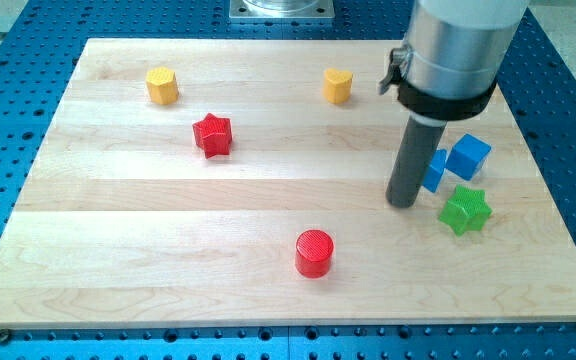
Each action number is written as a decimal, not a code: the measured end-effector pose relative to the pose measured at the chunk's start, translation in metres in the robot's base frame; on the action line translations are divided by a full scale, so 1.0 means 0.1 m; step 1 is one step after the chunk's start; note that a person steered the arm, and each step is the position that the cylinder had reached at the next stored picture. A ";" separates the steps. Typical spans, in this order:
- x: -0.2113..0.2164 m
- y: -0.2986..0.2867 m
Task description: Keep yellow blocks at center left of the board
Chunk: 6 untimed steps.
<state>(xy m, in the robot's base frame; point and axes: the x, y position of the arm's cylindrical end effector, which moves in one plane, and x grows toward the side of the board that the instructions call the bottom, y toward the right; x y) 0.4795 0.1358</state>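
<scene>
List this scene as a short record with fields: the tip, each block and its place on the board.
tip: my tip is at the view's right, just left of the blue blocks
yellow blocks: hexagonal one at top left; heart-shaped one at top centre
red star: below and right of the yellow hexagonal block
red cylinder: bottom centre
blue blocks: cube at the right; another partly hidden behind the rod
green star: below the blue cube
board: light wood

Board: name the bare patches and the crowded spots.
Bare: the view's left below the red star, and the strip between the red cylinder and my tip. Crowded: beside my tip, two blue blocks and the green star.
</scene>
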 end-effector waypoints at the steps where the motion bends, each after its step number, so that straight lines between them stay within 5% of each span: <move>1: -0.12 0.29; 3: -0.46 -0.64; 5: -1.55 -0.53; 6: -1.62 -0.72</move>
<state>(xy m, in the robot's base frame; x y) 0.3177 0.0639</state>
